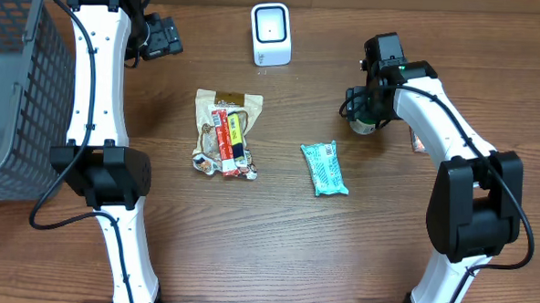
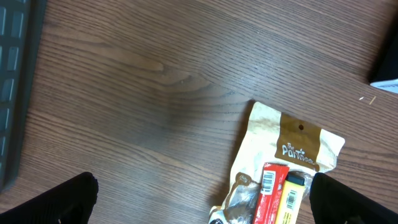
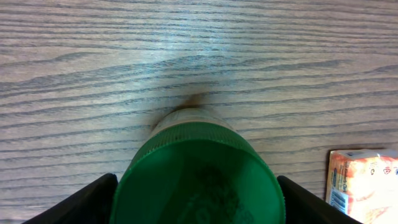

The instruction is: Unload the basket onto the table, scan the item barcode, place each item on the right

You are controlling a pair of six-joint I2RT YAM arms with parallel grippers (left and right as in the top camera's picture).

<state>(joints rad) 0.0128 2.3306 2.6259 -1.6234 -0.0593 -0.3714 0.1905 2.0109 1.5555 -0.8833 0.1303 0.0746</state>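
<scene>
Pickup step: the right gripper (image 3: 198, 200) flanks the green-capped bottle (image 3: 199, 171), clamp unclear; the left gripper (image 2: 205, 202) gapes empty; next, barcode toward the scanner (image 1: 270, 35) at 10 o'clock.

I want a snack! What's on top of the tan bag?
A red packet and a yellow packet lie side by side on the tan bag. They cover the bag's middle, so the picture printed there cannot be seen. The bag's top and left side show.
</scene>
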